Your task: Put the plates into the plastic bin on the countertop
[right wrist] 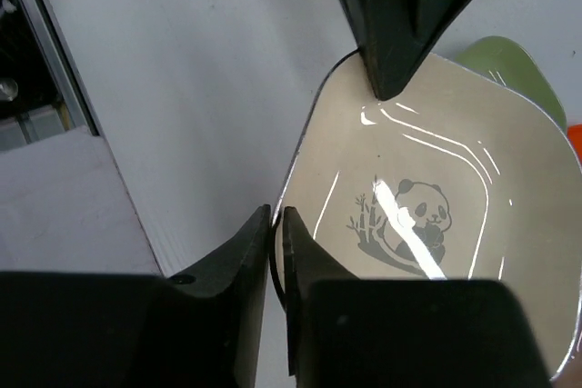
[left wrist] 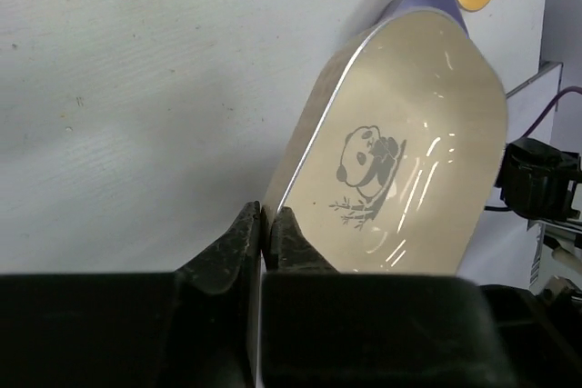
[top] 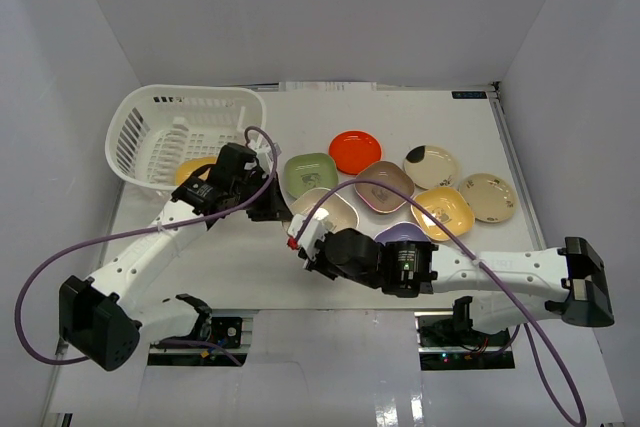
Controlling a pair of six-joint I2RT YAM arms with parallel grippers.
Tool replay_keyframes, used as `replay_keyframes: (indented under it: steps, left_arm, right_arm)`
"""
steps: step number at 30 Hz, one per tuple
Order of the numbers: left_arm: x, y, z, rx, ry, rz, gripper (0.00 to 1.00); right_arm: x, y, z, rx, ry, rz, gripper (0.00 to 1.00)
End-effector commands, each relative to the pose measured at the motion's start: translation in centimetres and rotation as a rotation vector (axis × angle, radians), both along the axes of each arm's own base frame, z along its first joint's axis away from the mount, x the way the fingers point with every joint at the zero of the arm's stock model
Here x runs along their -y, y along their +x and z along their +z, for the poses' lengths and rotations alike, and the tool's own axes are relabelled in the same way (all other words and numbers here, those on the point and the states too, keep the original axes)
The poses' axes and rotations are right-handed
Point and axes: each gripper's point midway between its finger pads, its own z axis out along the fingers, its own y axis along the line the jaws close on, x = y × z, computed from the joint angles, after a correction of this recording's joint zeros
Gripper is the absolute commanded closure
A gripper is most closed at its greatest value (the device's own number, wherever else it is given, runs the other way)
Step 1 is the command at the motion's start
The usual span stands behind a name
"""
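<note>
A cream rounded-square plate with a panda print is tilted up off the white countertop, held at two edges. My left gripper is shut on one edge, and the left wrist view shows the rim pinched between the fingers of the plate. My right gripper is shut on its near rim. The panda plate fills the right wrist view, with the left gripper's finger on the plate's far edge. The white plastic bin stands at the back left and holds a yellow plate.
Several plates lie right of centre: green, red, brown, beige with a dark patch, yellow and cream patterned. A purple one is partly under the right arm. White walls close in the sides.
</note>
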Motion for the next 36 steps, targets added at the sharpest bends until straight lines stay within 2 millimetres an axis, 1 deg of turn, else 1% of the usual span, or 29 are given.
replay_keyframes:
  steps: [1,2,4,5,6,7,8,9,10,12,13,14,15,16,17,19,20,21,22,23,24,25,27,28,29,31,32,33,36]
  left_arm:
    - [0.1,1.0,1.5,0.055,0.0,0.017,0.94]
    - [0.2,1.3,2.1,0.072,-0.009,0.021,0.98]
    - [0.2,1.8,3.0,0.093,-0.014,0.036,1.0]
    - [0.2,2.5,4.3,0.13,-0.018,0.057,1.0]
    - [0.2,3.0,5.0,0.147,-0.02,0.071,1.0]
    - [0.3,3.4,5.7,0.166,-0.025,0.081,1.0]
    - [0.0,4.0,6.4,0.189,-0.017,0.107,1.0]
    - [0.0,4.8,8.0,0.224,-0.027,0.13,1.0]
    - [-0.4,5.7,8.6,0.248,-0.015,0.173,1.0]
    - [-0.8,6.8,9.9,0.28,-0.013,0.204,1.0]
    - [-1.2,7.5,11.6,0.311,-0.022,0.229,1.0]
    - [-2.3,8.5,12.3,0.332,-0.015,0.27,1.0]
    - [-3.3,9.5,12.8,0.352,0.001,0.311,1.0]
    - [-4.4,10.4,14.2,0.382,0.0,0.351,1.0]
    - [-7.4,12.0,14.7,0.398,0.017,0.439,1.0]
    - [-10.9,13.8,15.1,0.421,0.024,0.538,1.0]
    - [-14.6,15.0,15.0,0.422,0.041,0.642,1.0]
    - [-16.0,15.4,14.8,0.416,0.035,0.682,1.0]
    - [-19.2,16.4,13.9,0.405,0.053,0.775,1.0]
    - [-20.5,16.7,13.4,0.393,0.069,0.817,1.0]
    - [-21.7,17.3,13.1,0.396,0.088,0.871,1.0]
    - [-23.0,17.5,11.7,0.372,0.103,0.911,1.0]
    - [-24.4,17.8,10.7,0.368,0.124,0.956,1.0]
    - [-26.2,17.9,10.1,0.377,0.172,1.019,1.0]
    - [-26.9,17.9,8.5,0.345,0.203,1.032,1.0]
    - [-28.5,17.9,6.7,0.32,0.277,1.056,1.0]
    - [-28.8,18.2,4.8,0.278,0.313,1.052,1.0]
    - [-29.1,18.3,3.7,0.254,0.337,1.053,1.0]
    - [-29.4,18.5,0.4,0.175,0.378,1.026,1.0]
  right_arm:
    - [-0.1,0.4,3.6,0.041,0.1,-0.021,0.85]
    - [0.1,0.6,3.7,0.041,0.105,-0.036,0.67]
    - [0.4,0.7,3.9,0.033,0.116,-0.055,0.47]
    - [0.7,0.7,4.4,0.021,0.135,-0.074,0.39]
    - [0.9,0.7,4.7,0.013,0.149,-0.081,0.28]
    - [1.1,0.6,5.1,0.006,0.164,-0.085,0.25]
    - [1.5,0.5,6.1,0.007,0.19,-0.082,0.22]
    - [1.7,0.3,6.6,-0.024,0.223,-0.096,0.2]
    - [2.2,0.2,7.7,-0.033,0.26,-0.098,0.2]
    - [2.9,0.0,8.6,-0.062,0.311,-0.115,0.19]
    - [3.6,-0.1,9.7,-0.069,0.356,-0.119,0.19]
    - [4.2,0.1,10.2,-0.066,0.382,-0.144,0.19]
    - [4.7,0.4,9.8,-0.072,0.393,-0.17,0.22]
    - [5.6,0.6,10.3,-0.067,0.42,-0.194,0.23]
    - [6.3,1.3,10.1,-0.051,0.424,-0.244,0.25]
    - [7.1,2.2,9.0,-0.049,0.418,-0.298,0.31]
    - [7.4,2.5,8.5,-0.05,0.413,-0.319,0.32]
    - [7.6,2.7,8.0,-0.052,0.406,-0.332,0.35]
    - [7.9,3.3,7.0,-0.058,0.39,-0.359,0.37]
    - [8.1,3.8,6.5,-0.062,0.382,-0.376,0.39]
    - [8.5,4.8,5.7,-0.065,0.368,-0.409,0.4]
    - [8.8,5.3,4.7,-0.078,0.352,-0.424,0.4]
    - [8.9,5.8,3.5,-0.116,0.337,-0.416,0.41]
    - [9.6,7.1,3.2,-0.119,0.344,-0.456,0.41]
    - [9.7,7.2,2.3,-0.141,0.334,-0.449,0.41]
    - [10.3,8.4,1.8,-0.153,0.342,-0.477,0.41]
    - [10.6,8.8,1.2,-0.161,0.335,-0.49,0.41]
    - [11.1,9.7,0.6,-0.165,0.324,-0.517,0.41]
    - [11.6,10.9,-0.3,-0.175,0.309,-0.557,0.41]
